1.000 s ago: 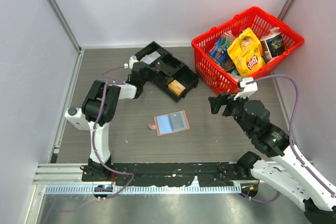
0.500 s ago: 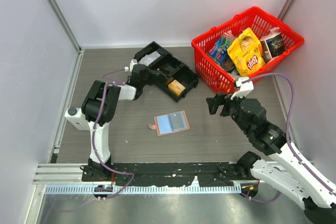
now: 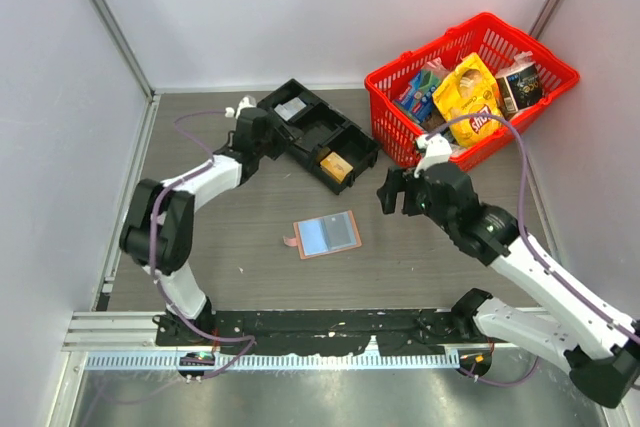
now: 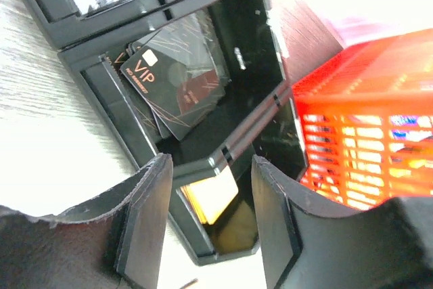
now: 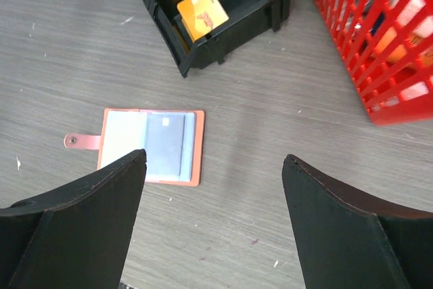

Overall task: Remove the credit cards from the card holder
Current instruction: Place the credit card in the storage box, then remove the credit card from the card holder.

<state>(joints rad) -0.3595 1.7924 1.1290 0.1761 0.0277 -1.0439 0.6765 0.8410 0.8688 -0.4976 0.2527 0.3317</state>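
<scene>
Grey-brown wood-grain laminate makes up the surface (image 3: 240,247), boxed in by plain matte white walls (image 3: 300,7), with a metal rail (image 3: 300,359) along the near edge. From above, the card holder (image 3: 326,235) lies open and flat near the middle of the surface: a salmon-pink, leather-like rounded rectangle with pale blue inner panels. Far of it sits a hard black plastic tray (image 3: 353,135) of square compartments. At the far right stands a red plastic lattice basket (image 3: 420,155) holding glossy packets, among them a yellow snack bag (image 3: 468,97). The left tool (image 3: 258,127) sits at the tray's left end. The right tool (image 3: 392,195) hovers between the basket and the card holder, touching neither.

In the left wrist view, that tool's two dark fingers (image 4: 145,214) stand moderately apart and hold nothing. Beyond them a glossy black card (image 4: 177,82) marked VIP leans tilted in one compartment, and a yellow card (image 4: 211,197) shows in a nearer one.

The right wrist view shows broad matte black fingers (image 5: 88,214) spread wide and empty, above the surface. The card holder lies between them, its small round-ended tab (image 5: 80,141) pointing left. A grey card (image 5: 165,143) rests in its right panel.
</scene>
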